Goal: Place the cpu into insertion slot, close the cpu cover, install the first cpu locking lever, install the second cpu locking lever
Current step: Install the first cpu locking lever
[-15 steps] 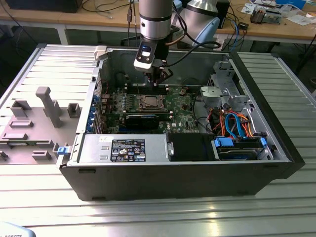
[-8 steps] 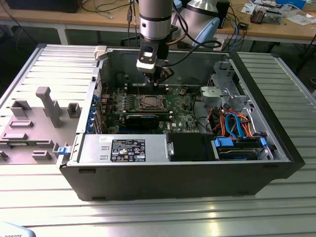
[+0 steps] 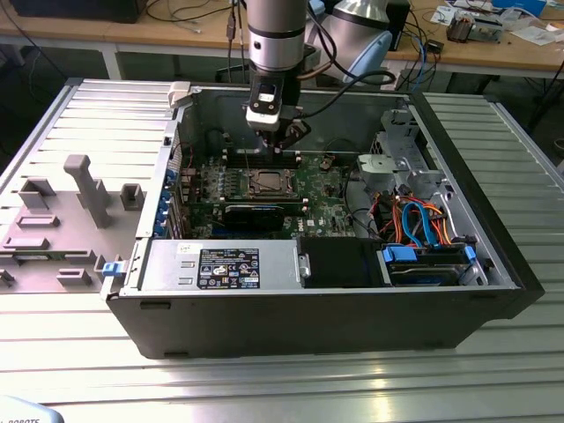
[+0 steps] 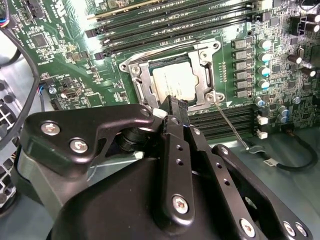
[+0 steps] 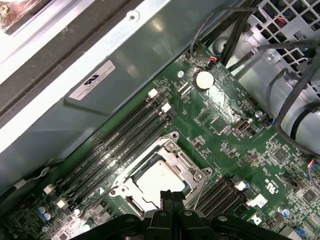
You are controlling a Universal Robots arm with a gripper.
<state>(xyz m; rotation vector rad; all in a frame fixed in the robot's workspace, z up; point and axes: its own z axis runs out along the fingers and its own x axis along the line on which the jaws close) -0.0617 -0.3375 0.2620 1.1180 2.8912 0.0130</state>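
The cpu (image 4: 174,82) (image 5: 159,181) lies with its silver-grey top up in the insertion slot (image 3: 264,182) on the green motherboard. The cpu cover (image 4: 141,84) (image 5: 186,166), a silver frame, lies flat around the chip. A thin wire locking lever (image 4: 229,124) sticks out from a socket corner across the memory slots, with its hooked end free. My gripper (image 3: 285,146) (image 4: 175,106) (image 5: 171,196) hovers just above the socket's edge. Its black fingers are shut together with nothing between them.
The open computer case (image 3: 493,291) rests on a ribbed metal table. Long memory slots (image 5: 120,137) flank the socket on both sides. Drive cage and orange and blue cables (image 3: 414,220) fill the exterior view's right. A grey fixture tray (image 3: 70,211) lies at its left.
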